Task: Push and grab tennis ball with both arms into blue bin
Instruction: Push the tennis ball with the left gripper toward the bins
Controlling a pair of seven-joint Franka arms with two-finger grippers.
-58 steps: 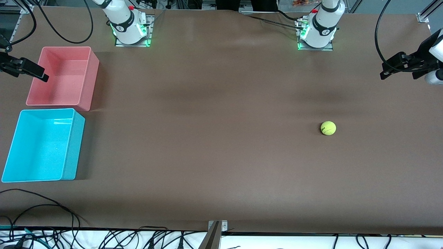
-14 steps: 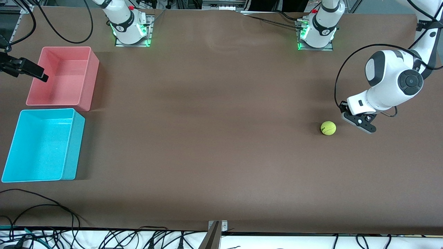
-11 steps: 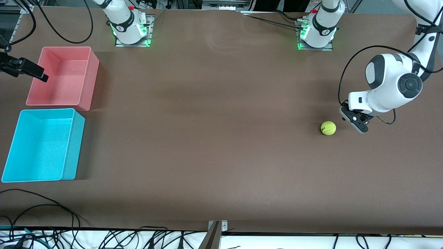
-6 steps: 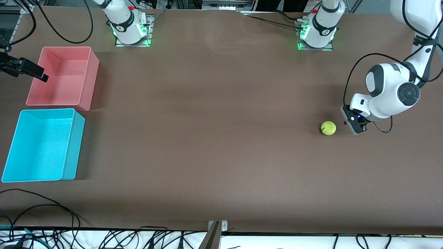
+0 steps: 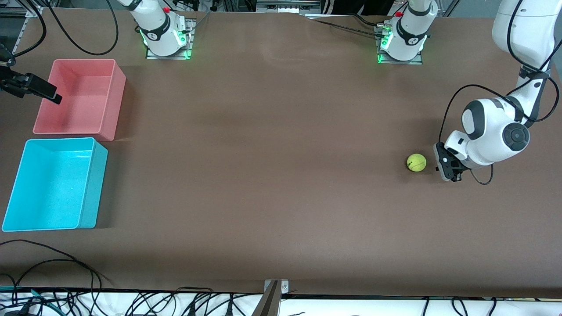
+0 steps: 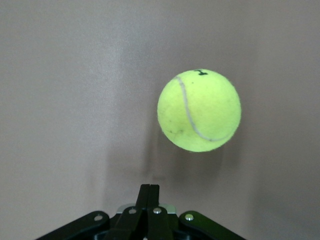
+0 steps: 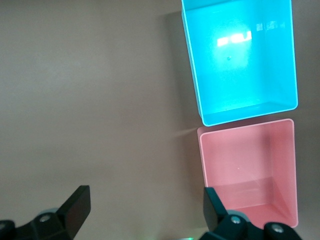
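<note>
Left gripper pinched closed, set beside ball as pusher toward blue bin | right gripper spread wide, parked by pink bin, waiting to catch.

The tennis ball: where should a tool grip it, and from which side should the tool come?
Grip the tennis ball across its widest middle, coming straight down from above. It is round, lies free on the table, and would likely roll away from a sideways approach.

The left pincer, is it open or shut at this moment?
Shut. In the left wrist view the left pincer's two fingers meet with no gap, and it sits beside the tennis ball, holding nothing.
</note>
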